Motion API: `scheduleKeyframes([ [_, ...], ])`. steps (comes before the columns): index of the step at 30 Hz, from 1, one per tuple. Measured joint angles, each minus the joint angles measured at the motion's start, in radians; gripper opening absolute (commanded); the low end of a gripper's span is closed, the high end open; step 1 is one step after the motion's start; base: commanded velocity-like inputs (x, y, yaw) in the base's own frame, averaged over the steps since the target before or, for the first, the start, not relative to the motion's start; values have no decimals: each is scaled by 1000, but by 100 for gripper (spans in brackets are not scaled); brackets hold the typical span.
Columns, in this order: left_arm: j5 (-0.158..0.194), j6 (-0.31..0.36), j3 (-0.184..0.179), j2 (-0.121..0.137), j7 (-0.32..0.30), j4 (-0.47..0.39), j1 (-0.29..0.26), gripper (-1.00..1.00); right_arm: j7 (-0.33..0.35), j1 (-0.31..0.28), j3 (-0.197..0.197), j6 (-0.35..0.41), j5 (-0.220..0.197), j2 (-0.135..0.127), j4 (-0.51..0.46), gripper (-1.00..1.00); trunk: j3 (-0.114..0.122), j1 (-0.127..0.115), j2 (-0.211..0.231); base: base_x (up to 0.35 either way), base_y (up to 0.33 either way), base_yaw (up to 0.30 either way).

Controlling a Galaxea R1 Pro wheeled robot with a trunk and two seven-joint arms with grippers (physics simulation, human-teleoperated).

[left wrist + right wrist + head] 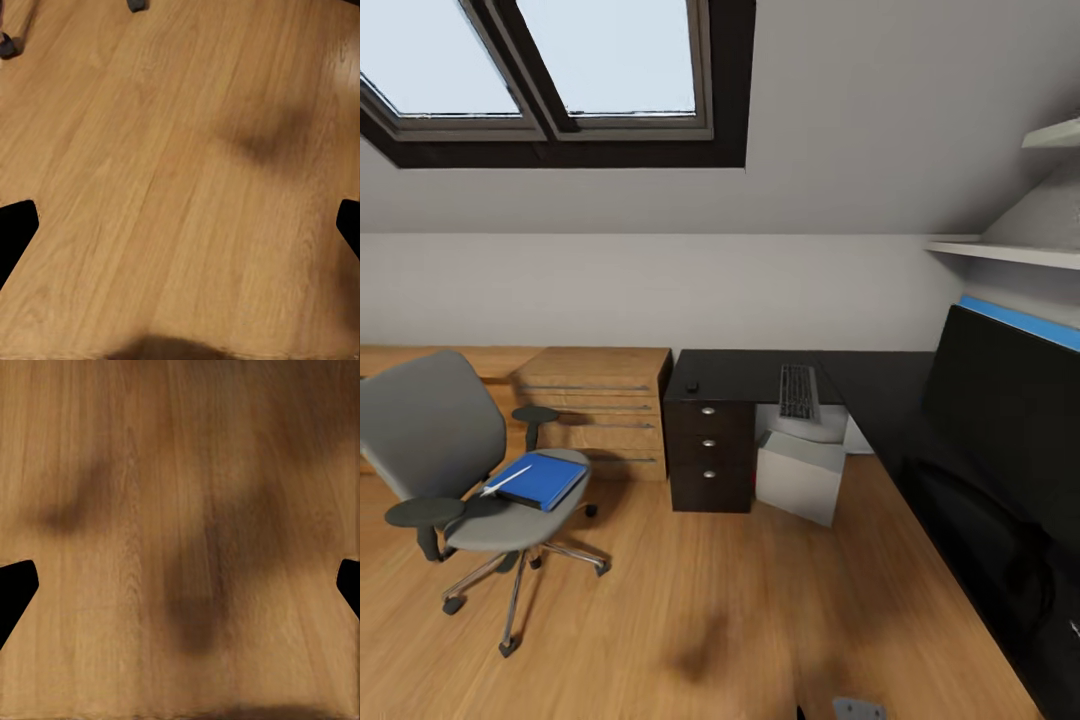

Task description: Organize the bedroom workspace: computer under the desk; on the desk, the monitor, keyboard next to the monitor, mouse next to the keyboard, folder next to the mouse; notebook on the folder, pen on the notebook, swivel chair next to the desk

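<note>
The grey swivel chair (pixel 435 440) stands on the wood floor at the left, apart from the desk. The blue folder (pixel 542 480) lies on its seat, and the thin white pen (pixel 506 481) rests on the folder's near edge. The notebook is out of view. The glossy black desk (pixel 745 372) carries the keyboard (pixel 798 391) and, near its left end, the small mouse (pixel 691 387). The light-grey computer (pixel 801 477) sits under it. The black monitor (pixel 1005 400) stands on the desk's right wing. My left gripper (pixel 182 229) and right gripper (pixel 182 589) hang open over bare floor.
A light-wood drawer chest (pixel 605 410) stands left of the desk's black drawer unit (pixel 708 442). A blue panel edge (pixel 1020 322) shows behind the monitor. White shelves (pixel 1000 250) jut from the right wall. Chair castors (pixel 7 45) show in the left wrist view.
</note>
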Motion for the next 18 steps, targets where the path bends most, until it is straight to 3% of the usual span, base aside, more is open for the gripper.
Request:
scheduleKeyframes([
  [18,0,1,0,0,0,0,0,100,0,2,0,1,0,0,0,100,0,0,0,-310,-130,0],
])
